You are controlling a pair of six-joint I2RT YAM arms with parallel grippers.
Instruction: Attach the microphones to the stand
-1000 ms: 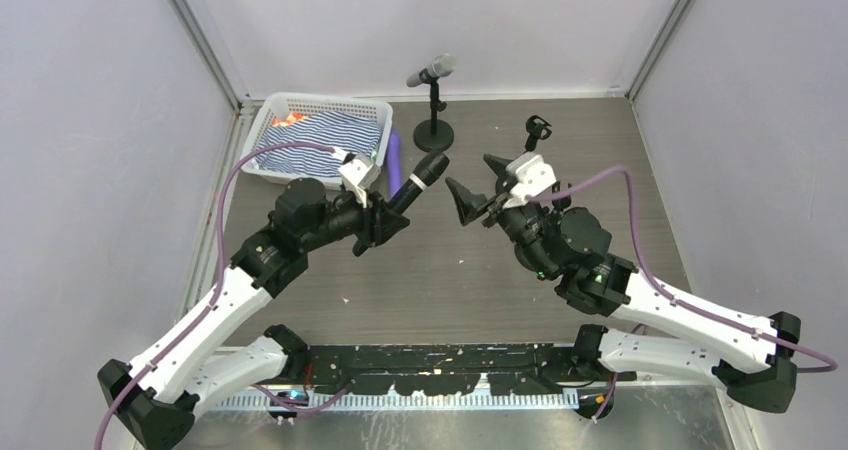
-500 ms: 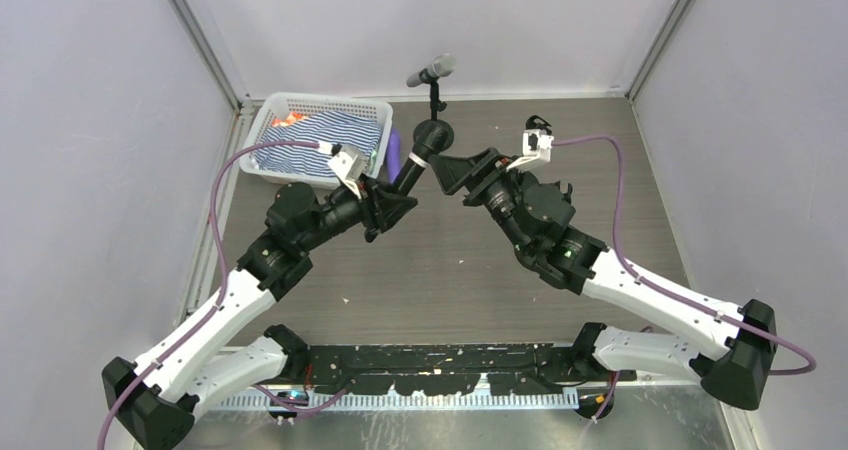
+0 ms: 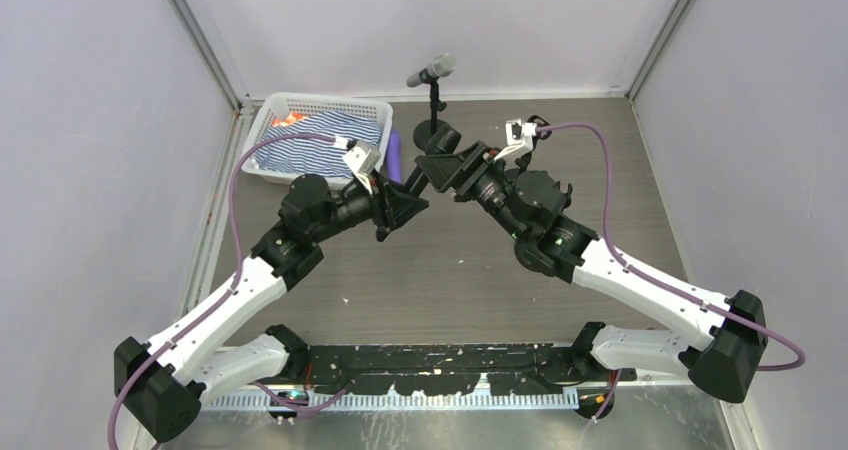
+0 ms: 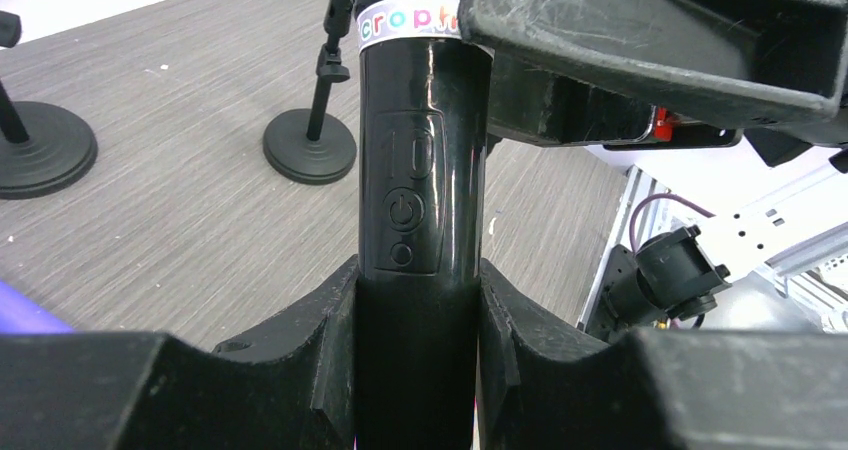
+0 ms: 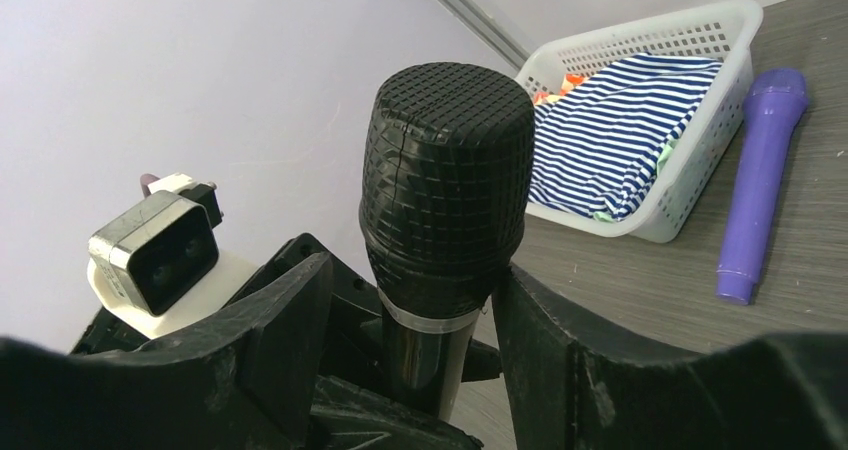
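Observation:
My left gripper (image 3: 403, 198) is shut on the lower body of a black microphone (image 4: 420, 190) and holds it tilted up toward the back, above the table. My right gripper (image 3: 441, 166) is open. Its fingers straddle the microphone's mesh head (image 5: 445, 170): the right finger is at its edge and a gap shows on the left. A grey microphone (image 3: 432, 70) sits in a small black stand at the back. A purple microphone (image 5: 760, 180) lies on the table beside the basket. The left wrist view shows two round stand bases, one in the middle (image 4: 310, 148) and one at the left (image 4: 40, 150).
A white basket (image 3: 268, 120) holding striped cloth (image 5: 620, 130) stands at the back left. Grey walls enclose the table on three sides. Both arms meet over the middle back of the table, close to the stand.
My right gripper has swung left from beside the second stand to straddle the black microphone's head. My left gripper has raised the microphone toward it.

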